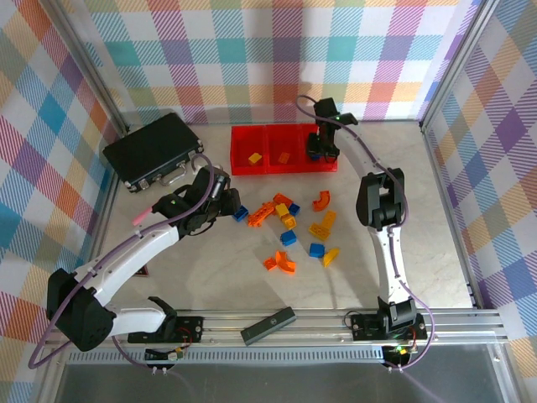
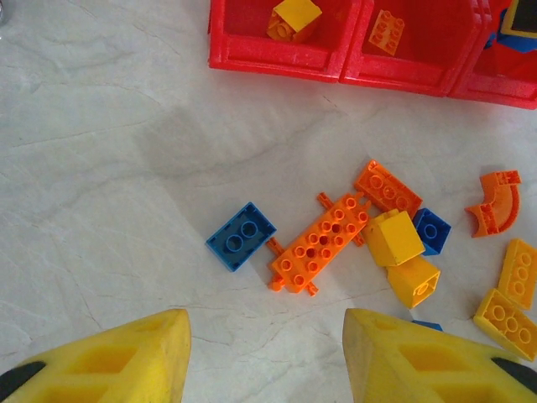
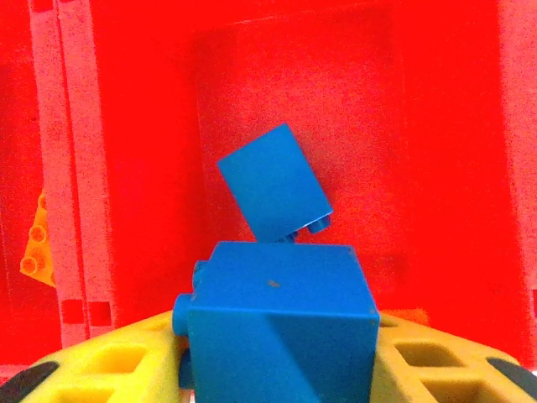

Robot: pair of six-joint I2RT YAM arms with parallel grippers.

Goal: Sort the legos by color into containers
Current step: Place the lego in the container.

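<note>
Three joined red containers stand at the back. The left one holds a yellow brick, the middle one an orange brick. My right gripper hangs over the right container, opening around a blue brick. Another blue brick lies tilted inside that bin. Loose blue, orange and yellow legos are scattered mid-table. My left gripper is open above bare table, just short of a blue brick and a long orange plate. Nothing sits between its fingers.
A black hard case lies at the back left, with a pink stick in front of it beside the left arm. A black bar rests on the front rail. Metal frame posts and checkered walls close in the table.
</note>
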